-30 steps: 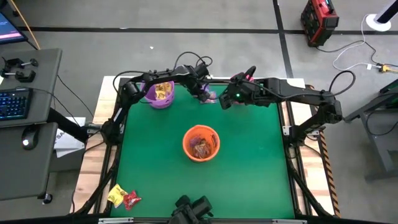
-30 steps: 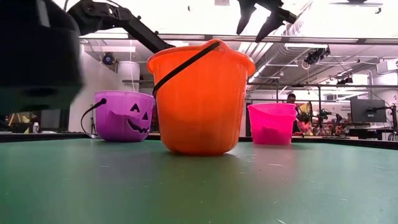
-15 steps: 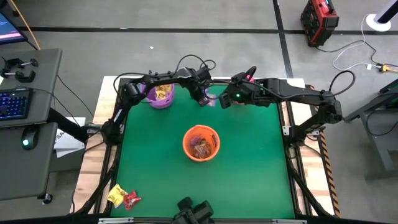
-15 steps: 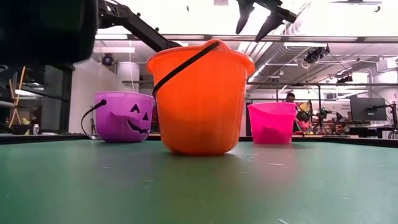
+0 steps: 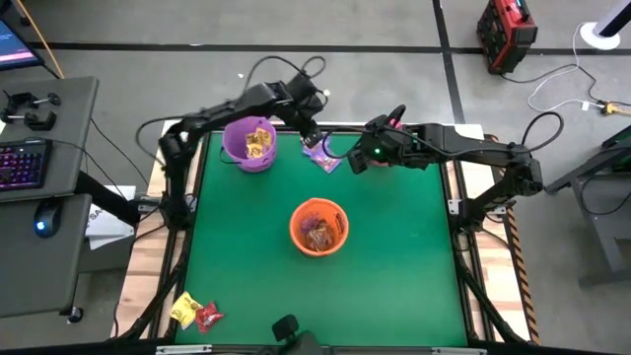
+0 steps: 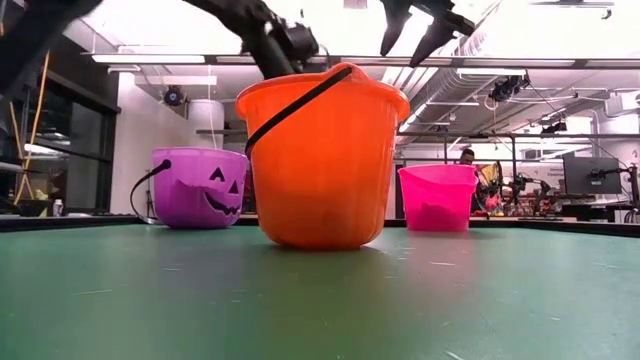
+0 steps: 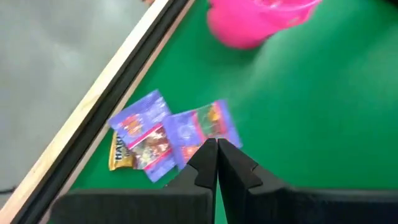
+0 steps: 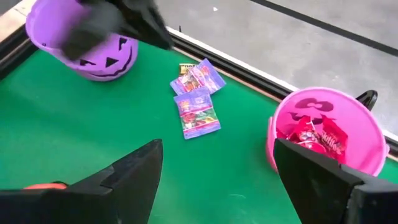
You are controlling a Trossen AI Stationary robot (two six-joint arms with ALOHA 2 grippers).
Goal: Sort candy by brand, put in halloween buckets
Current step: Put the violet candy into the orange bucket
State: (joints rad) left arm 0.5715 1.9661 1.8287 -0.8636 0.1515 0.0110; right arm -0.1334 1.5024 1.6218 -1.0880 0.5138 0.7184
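Two purple candy packets (image 8: 198, 104), perhaps overlapping a gold-brown third, lie flat below the left gripper's (image 7: 217, 147) closed, empty tips.

Light was even and bright from overhead, with only faint shadows on the green tabletop (image 5: 394, 256). In the low view the ceiling glared white behind the orange bucket (image 6: 322, 155), leaving the arms as dark silhouettes. The left wrist view was soft with motion blur (the pink bucket (image 7: 258, 22) smeared most), and its own dark fingers (image 7: 208, 163) looked sharp
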